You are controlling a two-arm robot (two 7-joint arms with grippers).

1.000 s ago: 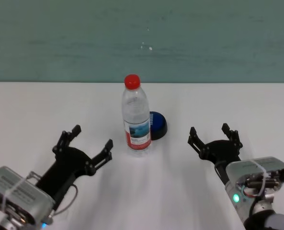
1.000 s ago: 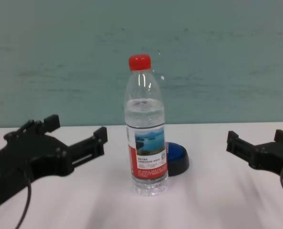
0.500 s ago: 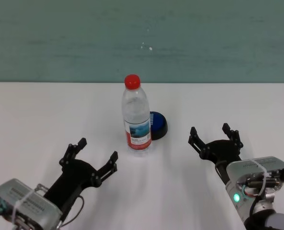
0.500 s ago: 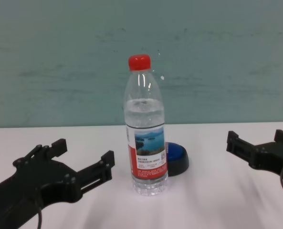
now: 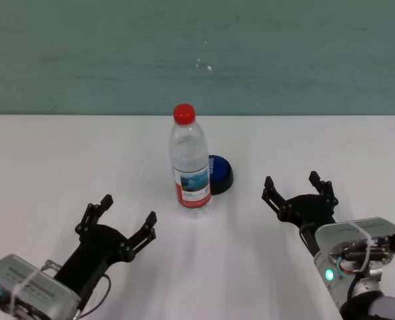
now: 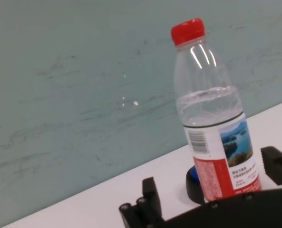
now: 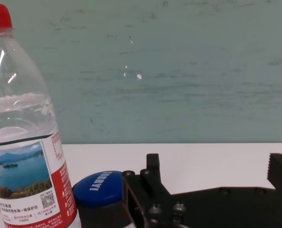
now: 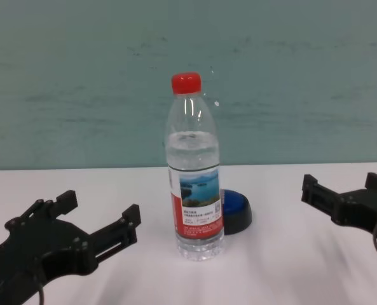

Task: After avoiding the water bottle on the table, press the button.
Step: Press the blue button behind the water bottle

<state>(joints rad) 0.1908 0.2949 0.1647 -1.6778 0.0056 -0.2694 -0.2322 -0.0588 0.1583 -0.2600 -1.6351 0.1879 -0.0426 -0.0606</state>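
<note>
Approach phase, button not yet pressed

Water bottle [image 5: 190, 162] stands upright mid-table; button [image 5: 219, 173] sits just behind it, to its right, partly hidden. Left gripper [image 5: 116, 223], fingers spread, hovers near-left of the bottle, holding nothing. Right gripper [image 5: 299, 191], also spread and empty, sits right of the button with a clearer line. Next move probably needs a path around the bottle, then a downward press. Table [image 5: 64, 153] is plain white; teal wall [image 5: 284, 53] behind.

Probably a lab, bare white table [image 5: 64, 153], plain teal wall [image 5: 197, 53]
</note>
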